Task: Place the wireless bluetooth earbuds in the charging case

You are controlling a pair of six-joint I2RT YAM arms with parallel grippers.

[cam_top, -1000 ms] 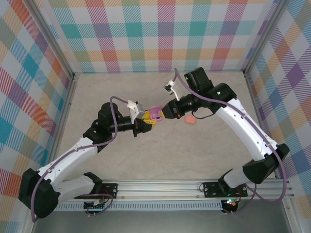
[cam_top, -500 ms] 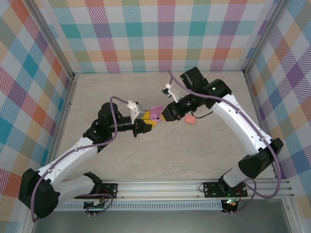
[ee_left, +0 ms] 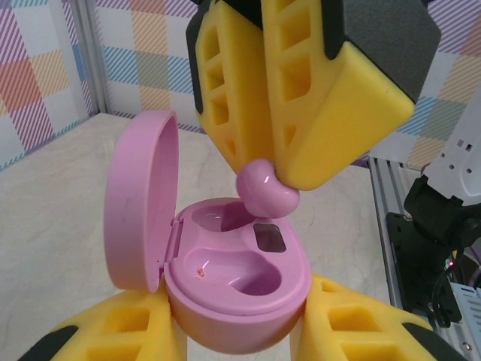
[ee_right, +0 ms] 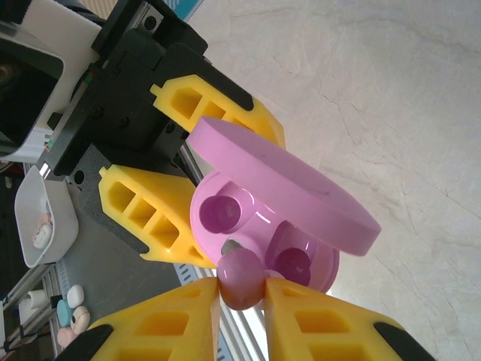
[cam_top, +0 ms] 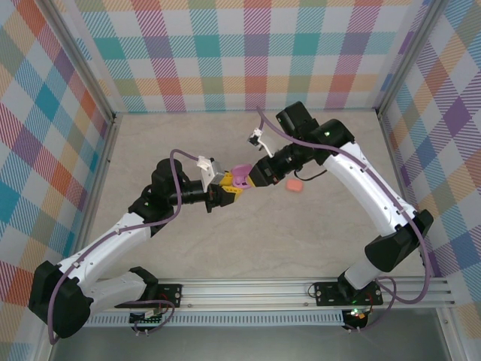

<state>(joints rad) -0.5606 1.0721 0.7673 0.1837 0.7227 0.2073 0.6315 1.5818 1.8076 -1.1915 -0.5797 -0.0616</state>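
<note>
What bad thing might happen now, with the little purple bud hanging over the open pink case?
The right claw pinches the smooth, round earbud just at its tips, so it might squirt out and fall to the table. The earbud does not look centred over a socket, so pushing down may leave it crooked. The left claw holds the case in the air; a hard push might tilt it.

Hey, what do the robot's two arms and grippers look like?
The left arm and right arm have white shells with black joints and bases. A purple cable loops along each. The jaws are chunky yellow blocks with rectangular cutouts, on black mounts.
</note>
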